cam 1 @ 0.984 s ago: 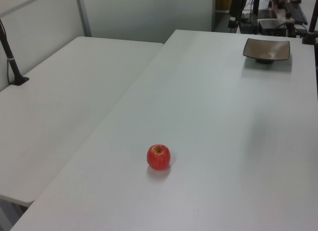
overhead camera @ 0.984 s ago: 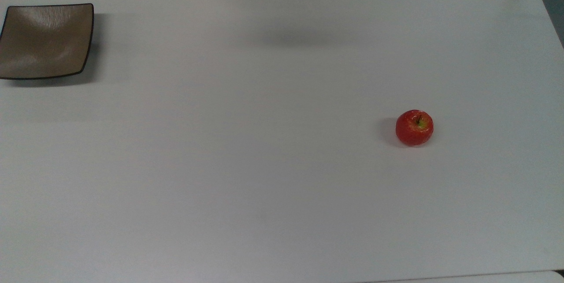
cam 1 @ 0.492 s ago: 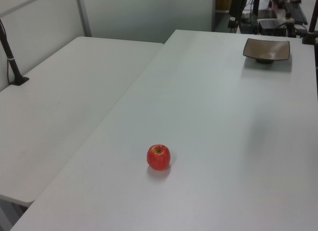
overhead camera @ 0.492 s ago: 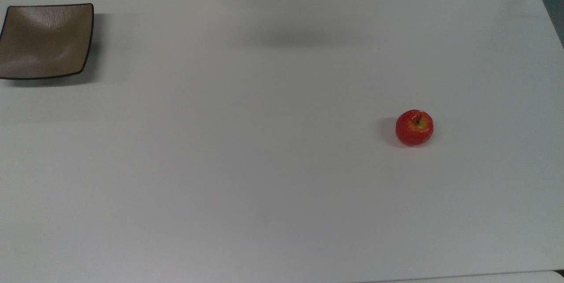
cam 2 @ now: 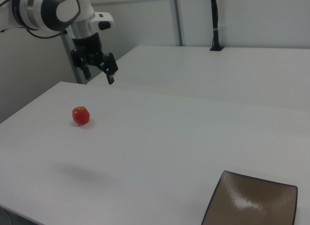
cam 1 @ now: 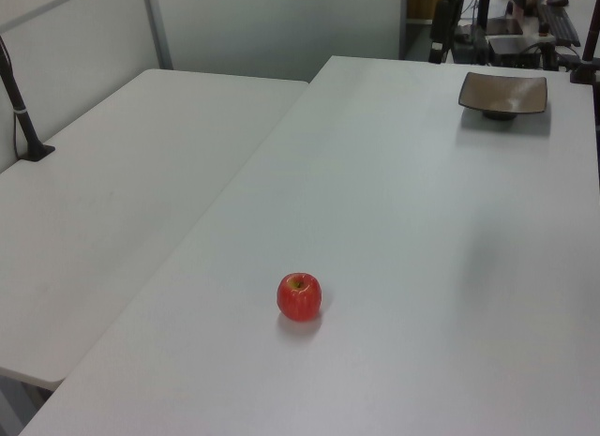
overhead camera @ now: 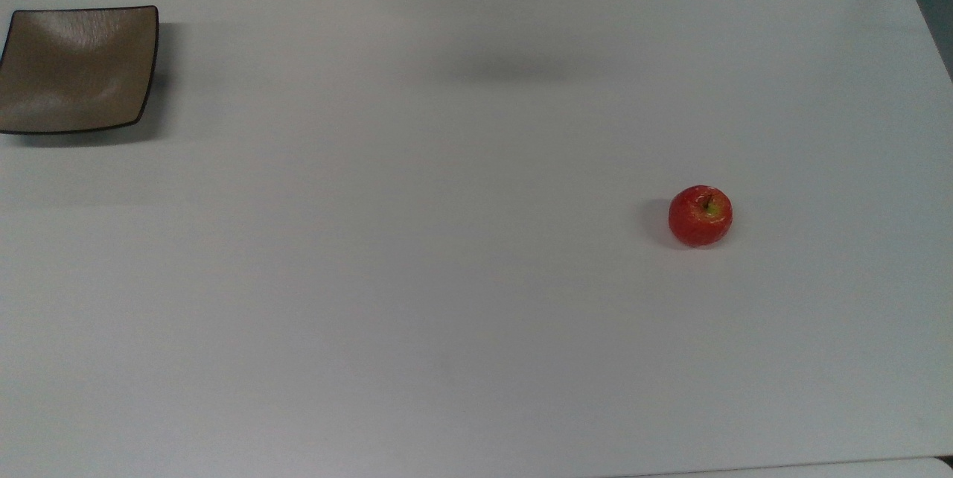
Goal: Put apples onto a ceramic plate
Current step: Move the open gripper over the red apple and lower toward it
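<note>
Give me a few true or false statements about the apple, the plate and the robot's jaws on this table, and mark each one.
1. The apple rests on the bare white table. True.
2. The apple lies on the ceramic plate. False: the plate holds nothing and sits far off, toward the top view's left.
3. The gripper has its jaws spread, holding nothing. True.
4. The gripper touches the apple. False: in the right view it hangs in the air above the table, apart from the apple.
5. The apple's stem end faces up. True.
</note>
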